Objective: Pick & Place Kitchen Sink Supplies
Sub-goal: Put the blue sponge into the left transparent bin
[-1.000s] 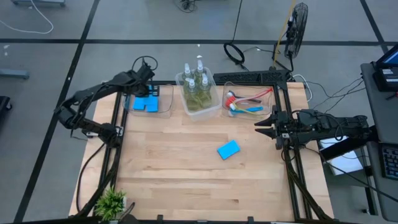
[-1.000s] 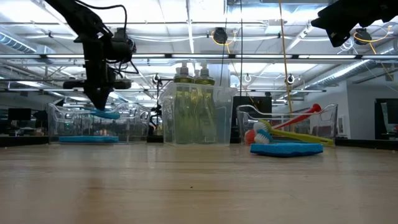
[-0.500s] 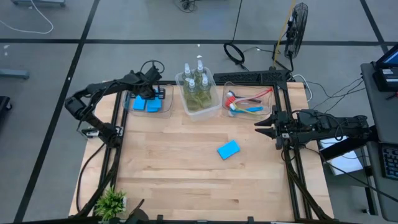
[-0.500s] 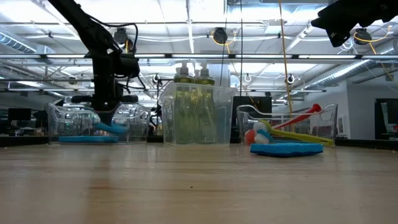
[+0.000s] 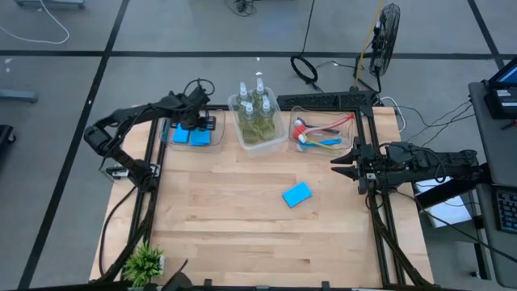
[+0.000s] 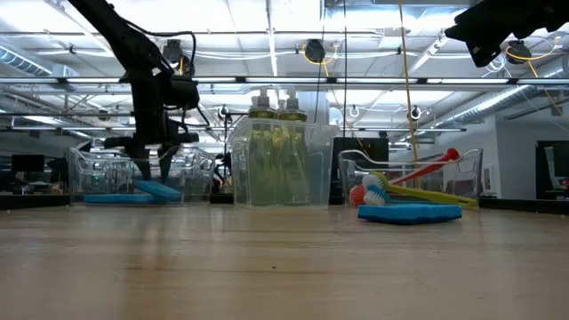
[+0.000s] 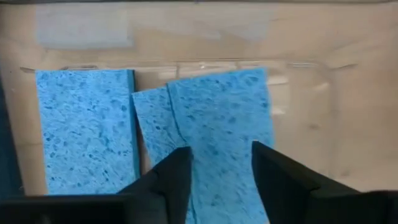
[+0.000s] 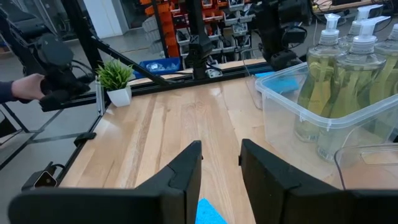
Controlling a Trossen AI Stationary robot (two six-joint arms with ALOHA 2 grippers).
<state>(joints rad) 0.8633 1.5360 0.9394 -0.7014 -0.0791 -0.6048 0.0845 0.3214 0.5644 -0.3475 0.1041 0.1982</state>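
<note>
Since a second ago the left gripper (image 5: 191, 123) has moved along the left bin (image 5: 216, 129) and gone down into it, and the blue sponge (image 7: 217, 143) it carried now lies in there. Its fingers (image 7: 168, 177) have come apart and hold nothing; the sponge sits just under and between them, leaning partly over another sponge (image 7: 149, 127). 1 more sponge (image 7: 84, 130) lies flat beside those 2.

From above, you only see 2 blue patches in that bin under the arm. From table height, the last sponge (image 6: 158, 188) looks tipped up at 1 end, with the gripper right over it.

Nothing else has moved. 1 blue sponge (image 5: 296, 194) lies alone on the wooden table (image 5: 242, 226), well apart from the left gripper and near the right gripper (image 5: 338, 167). That gripper hovers over the table's right side, open a little with nothing in it. The pump bottles (image 5: 257, 101) stand in the middle bin (image 5: 262, 141), and the brushes (image 5: 319, 136) lie in the right bin (image 5: 292, 111)
</note>
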